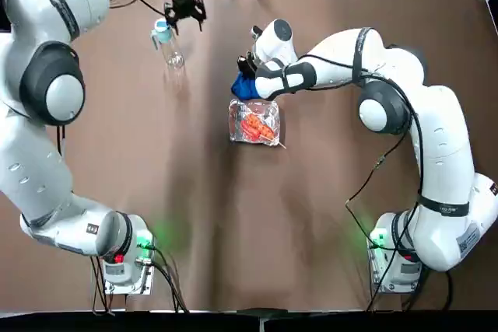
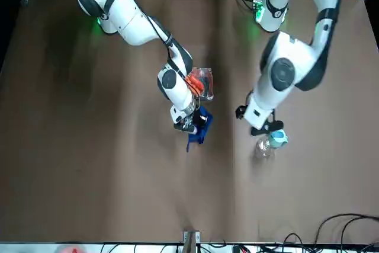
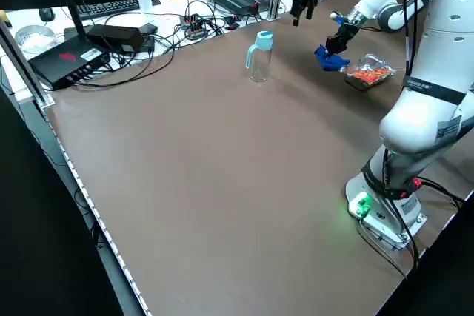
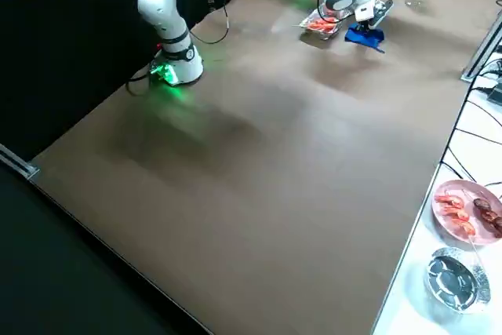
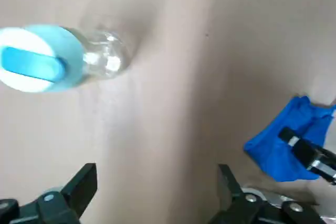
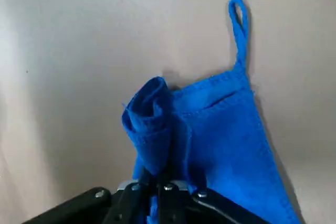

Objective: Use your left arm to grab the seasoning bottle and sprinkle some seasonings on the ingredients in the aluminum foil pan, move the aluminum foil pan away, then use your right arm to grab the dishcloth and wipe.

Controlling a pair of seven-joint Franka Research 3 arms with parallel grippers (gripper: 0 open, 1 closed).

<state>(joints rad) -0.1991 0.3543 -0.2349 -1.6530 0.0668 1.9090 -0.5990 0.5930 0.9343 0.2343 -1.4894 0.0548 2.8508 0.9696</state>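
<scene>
The seasoning bottle (image 1: 166, 43) stands upright on the brown table at the far left, clear with a light-blue cap (image 5: 38, 58). My left gripper (image 1: 185, 10) hovers open just beyond it, holding nothing. The aluminum foil pan (image 1: 254, 121) sits mid-table with the red-orange ingredients (image 1: 257, 126) inside. Touching the pan's far edge lies the blue dishcloth (image 1: 244, 87). My right gripper (image 1: 249, 66) is shut on a bunched fold of the dishcloth (image 6: 210, 129), whose hanging loop lies flat on the table.
Cables and black electronics (image 3: 96, 38) line the far table edge. A plate of food (image 4: 467, 206) and a metal bowl (image 4: 455, 277) stand on the white surface beyond the table's edge. Both arm bases (image 1: 124, 258) sit at the near edge.
</scene>
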